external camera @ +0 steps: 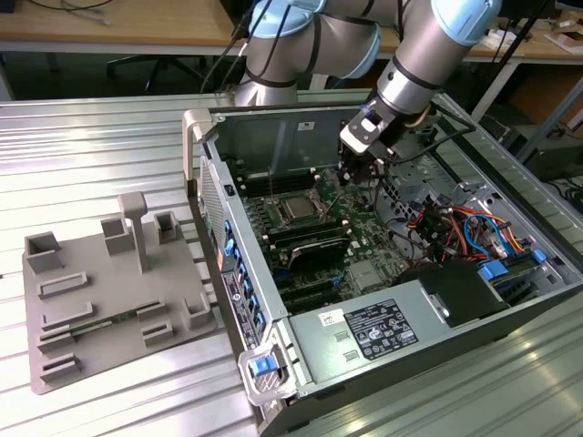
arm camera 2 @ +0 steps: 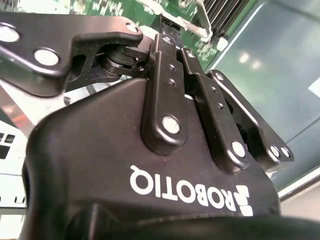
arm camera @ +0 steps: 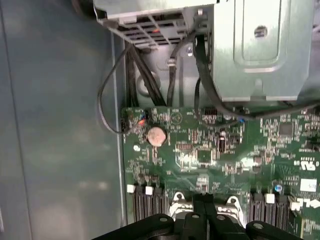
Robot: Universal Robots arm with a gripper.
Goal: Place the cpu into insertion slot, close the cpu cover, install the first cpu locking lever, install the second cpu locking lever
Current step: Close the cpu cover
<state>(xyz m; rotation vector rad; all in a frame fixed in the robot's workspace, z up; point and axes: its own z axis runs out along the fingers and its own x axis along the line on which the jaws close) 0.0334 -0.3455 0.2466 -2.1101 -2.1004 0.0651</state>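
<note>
In the exterior view my gripper hangs inside the open computer case, just above the green motherboard. It is a short way toward that view's right of the socket. There the cpu lies flat, a dull grey square, with the silvery cpu cover framing it. I cannot tell whether the locking levers are latched. In both wrist views the black fingers press together. Nothing is visible between the fingers. Silvery socket metal shows just beyond the fingertips.
A grey fixture plate with upright blocks lies at the exterior view's left. In the case sit a black block, the power supply and red and blue cables. Black cables and a metal cage are beyond the board.
</note>
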